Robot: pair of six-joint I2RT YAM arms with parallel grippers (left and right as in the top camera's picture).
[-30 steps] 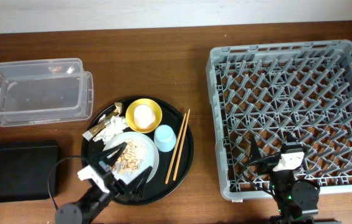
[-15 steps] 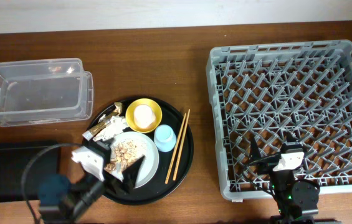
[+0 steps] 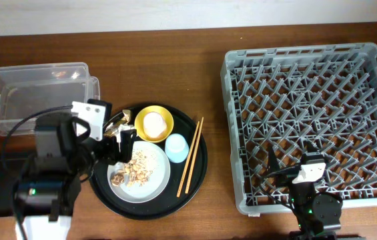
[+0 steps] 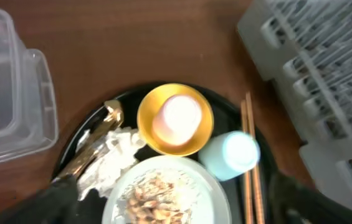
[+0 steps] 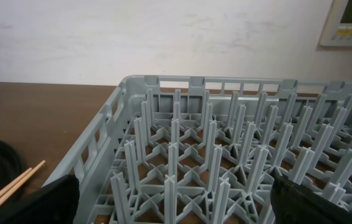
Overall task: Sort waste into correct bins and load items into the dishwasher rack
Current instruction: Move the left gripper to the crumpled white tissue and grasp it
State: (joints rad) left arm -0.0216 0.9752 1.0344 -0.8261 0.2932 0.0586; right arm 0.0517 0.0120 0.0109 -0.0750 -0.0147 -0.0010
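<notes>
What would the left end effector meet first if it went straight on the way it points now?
Probably the plate with the food scraps, near the crumpled paper. The left end effector is open above them; how high is unclear.

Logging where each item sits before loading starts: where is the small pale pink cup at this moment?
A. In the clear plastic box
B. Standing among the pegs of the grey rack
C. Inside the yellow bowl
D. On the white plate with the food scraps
C: in the left wrist view the pale pink cup sits within the rim of the yellow bowl, and the overhead view shows the same.
</notes>
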